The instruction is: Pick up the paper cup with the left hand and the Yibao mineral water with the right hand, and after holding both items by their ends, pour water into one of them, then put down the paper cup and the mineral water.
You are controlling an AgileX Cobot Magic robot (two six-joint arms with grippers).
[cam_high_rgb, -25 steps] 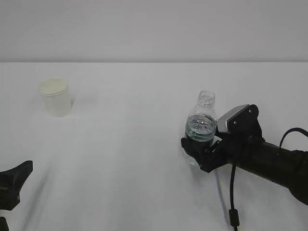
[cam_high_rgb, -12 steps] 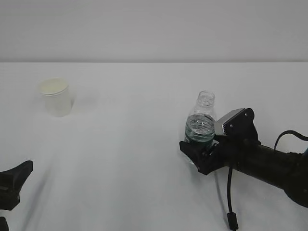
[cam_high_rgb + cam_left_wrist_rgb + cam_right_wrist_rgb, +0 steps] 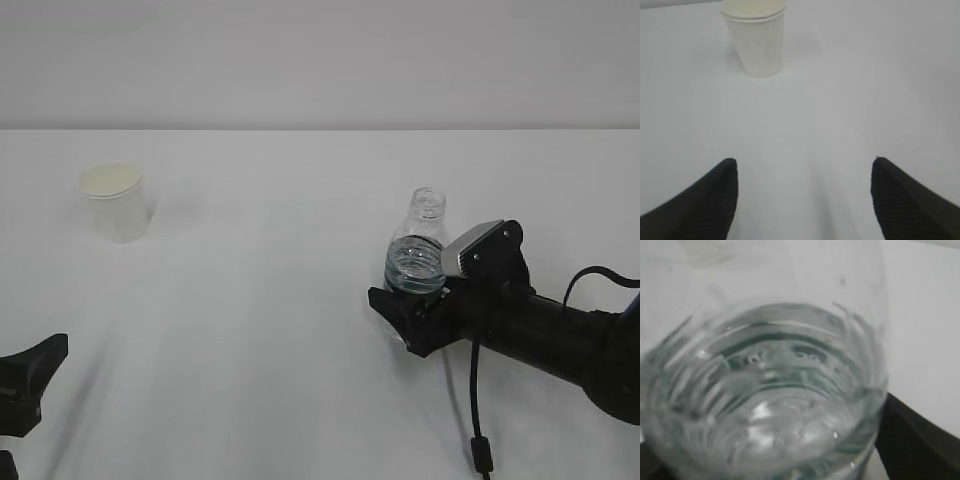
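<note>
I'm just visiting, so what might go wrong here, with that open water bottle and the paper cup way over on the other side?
The small clear plastic bottle has no cap and holds water, and the right gripper sits wide around its lower part; a nudge or a loose close might tip it and spill. The cream-white paper cup stands far ahead of the open left gripper; being light, it might slide or topple if a finger bumps it on approach.

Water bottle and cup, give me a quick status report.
Right gripper around the bottle, jaws wide. Left gripper open, empty, short of the cup. Both upright; nothing in the way.
</note>
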